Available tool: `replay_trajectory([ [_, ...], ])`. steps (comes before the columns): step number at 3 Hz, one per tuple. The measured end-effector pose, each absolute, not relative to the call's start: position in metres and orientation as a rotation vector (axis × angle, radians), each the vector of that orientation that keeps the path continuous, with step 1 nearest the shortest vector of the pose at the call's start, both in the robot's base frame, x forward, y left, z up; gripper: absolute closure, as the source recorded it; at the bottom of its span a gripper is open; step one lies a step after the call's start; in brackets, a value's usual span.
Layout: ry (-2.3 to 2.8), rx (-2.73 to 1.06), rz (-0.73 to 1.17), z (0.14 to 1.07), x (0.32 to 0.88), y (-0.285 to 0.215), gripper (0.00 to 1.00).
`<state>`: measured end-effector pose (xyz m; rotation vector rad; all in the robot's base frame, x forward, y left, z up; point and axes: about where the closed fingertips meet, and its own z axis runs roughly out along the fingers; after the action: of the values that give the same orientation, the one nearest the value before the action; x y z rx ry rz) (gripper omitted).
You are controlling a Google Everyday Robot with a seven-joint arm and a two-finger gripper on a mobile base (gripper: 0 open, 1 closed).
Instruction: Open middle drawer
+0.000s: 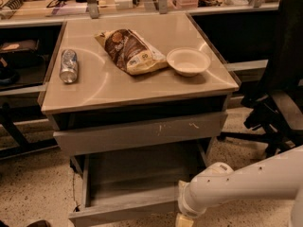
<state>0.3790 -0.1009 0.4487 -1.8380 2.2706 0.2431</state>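
The middle drawer [127, 211] is the lowest one in view. It has a plain grey front and stands pulled out, showing its bare grey tray interior [142, 171]. Above it sits the taller grey drawer front with white scratch marks [142, 132], pushed in. My white arm [236, 186] reaches in from the right. My gripper [182, 220] is at the drawer's front right corner, mostly cut off by the bottom edge of the view.
On the beige cabinet top [94, 89] lie a silver can [68, 65], a brown chip bag [131, 51] and a white bowl [188, 61]. A black office chair [279, 103] stands close on the right. A cluttered counter [57, 4] runs behind.
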Motion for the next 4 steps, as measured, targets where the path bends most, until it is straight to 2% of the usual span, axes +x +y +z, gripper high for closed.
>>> replay_trajectory([
  [2, 2.341, -1.837, 0.338, 0.401, 0.358, -0.093, 0.00],
  [4, 2.377, -1.784, 0.339, 0.411, 0.346, -0.102, 0.00],
])
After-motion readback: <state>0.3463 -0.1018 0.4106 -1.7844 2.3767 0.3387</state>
